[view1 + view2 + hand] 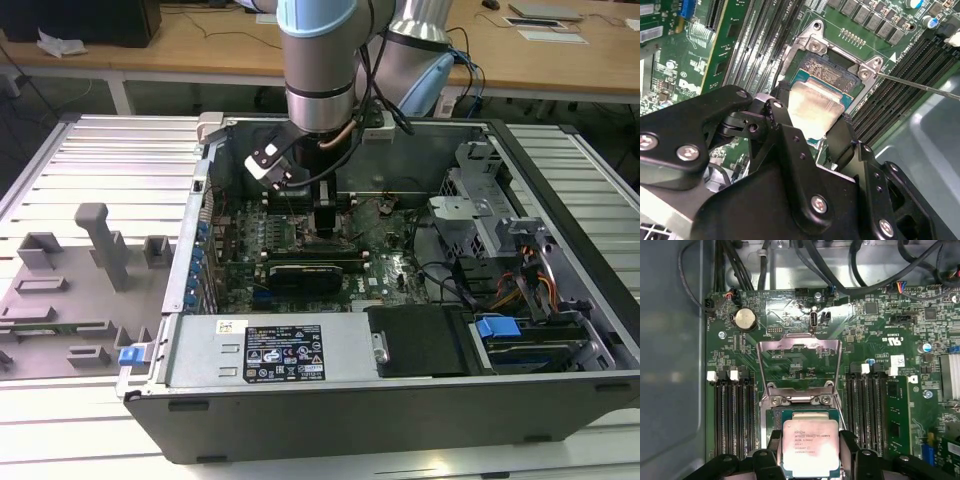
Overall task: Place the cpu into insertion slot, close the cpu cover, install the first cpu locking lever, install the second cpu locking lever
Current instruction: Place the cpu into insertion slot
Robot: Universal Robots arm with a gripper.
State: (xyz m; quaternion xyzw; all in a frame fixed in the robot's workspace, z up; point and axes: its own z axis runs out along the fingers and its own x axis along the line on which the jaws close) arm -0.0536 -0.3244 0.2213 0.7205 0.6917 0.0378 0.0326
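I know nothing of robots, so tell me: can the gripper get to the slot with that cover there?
Probably yes: the cover is swung up off the slot, and the gripper, holding the cpu, hangs right over it.

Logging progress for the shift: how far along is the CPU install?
Nothing finished yet. In hand: the tool grips the cpu over the insertion slot, whose pins partly show. Left: the cpu cover stands open, so closing and locking remain.

The silver-grey cpu [807, 450] has a green rim, the motherboard [790, 310] is green, the cpu cover [799, 343] silvery.
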